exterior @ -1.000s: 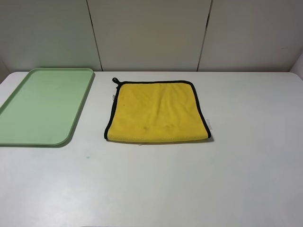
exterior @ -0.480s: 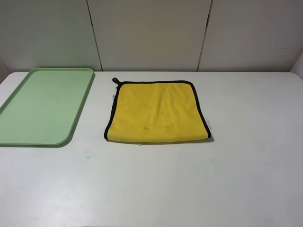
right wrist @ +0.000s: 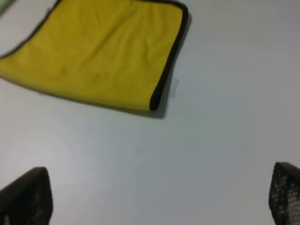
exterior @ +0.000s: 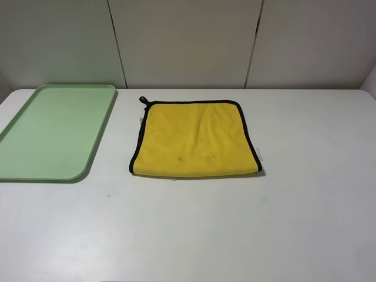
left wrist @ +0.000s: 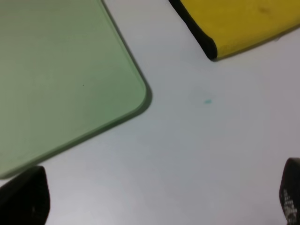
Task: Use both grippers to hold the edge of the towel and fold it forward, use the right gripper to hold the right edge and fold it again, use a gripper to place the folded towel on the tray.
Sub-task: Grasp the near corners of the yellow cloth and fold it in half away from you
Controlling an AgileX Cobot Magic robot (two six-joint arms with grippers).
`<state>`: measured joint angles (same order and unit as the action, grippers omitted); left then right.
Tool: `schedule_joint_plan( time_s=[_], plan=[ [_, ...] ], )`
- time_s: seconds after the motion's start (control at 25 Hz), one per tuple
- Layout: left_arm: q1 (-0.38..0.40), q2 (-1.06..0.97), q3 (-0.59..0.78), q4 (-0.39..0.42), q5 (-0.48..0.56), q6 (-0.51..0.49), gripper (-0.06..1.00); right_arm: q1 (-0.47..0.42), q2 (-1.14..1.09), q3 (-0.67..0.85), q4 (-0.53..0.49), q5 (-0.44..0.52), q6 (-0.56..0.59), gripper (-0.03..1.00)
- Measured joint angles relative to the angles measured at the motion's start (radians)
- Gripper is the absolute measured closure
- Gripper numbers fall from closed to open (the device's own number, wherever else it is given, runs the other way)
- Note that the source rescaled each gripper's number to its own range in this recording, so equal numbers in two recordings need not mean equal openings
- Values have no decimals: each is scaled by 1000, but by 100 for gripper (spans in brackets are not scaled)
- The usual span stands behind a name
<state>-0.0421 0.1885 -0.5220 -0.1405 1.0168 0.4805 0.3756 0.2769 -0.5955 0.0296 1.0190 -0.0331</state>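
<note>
The yellow towel (exterior: 195, 139) with black trim lies flat on the white table, its near edge a rounded fold and a small loop at its far left corner. It also shows in the left wrist view (left wrist: 243, 21) and the right wrist view (right wrist: 98, 51). The green tray (exterior: 53, 130) lies empty at the left; its near corner shows in the left wrist view (left wrist: 61, 70). Neither arm shows in the exterior high view. My left gripper (left wrist: 157, 206) is open and empty above bare table near the tray's corner. My right gripper (right wrist: 154, 201) is open and empty, short of the towel's near right corner.
The white table (exterior: 235, 223) ends at a grey panelled wall (exterior: 188, 41) behind the towel and tray. A small teal speck (exterior: 108, 195) marks the table in front of the tray.
</note>
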Motion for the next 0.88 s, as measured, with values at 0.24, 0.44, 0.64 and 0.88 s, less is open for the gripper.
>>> schedule_joint_plan(
  time_s=[0.24, 0.44, 0.64, 0.88],
  plan=[
    [-1, 154, -6, 0, -58, 155, -4, 0, 202, -74, -1, -13, -97, -3],
    [-53, 255, -6, 0, -186, 236, -4, 0, 335, -88, -3, -34, -218, -3],
    [-135, 388, -6, 0, -314, 317, -4, 0, 440, -88, -4, -126, -296, -3],
    [-223, 629, -6, 39, -471, 427, -4, 0, 521, -88, -4, -204, -313, -3]
  ],
)
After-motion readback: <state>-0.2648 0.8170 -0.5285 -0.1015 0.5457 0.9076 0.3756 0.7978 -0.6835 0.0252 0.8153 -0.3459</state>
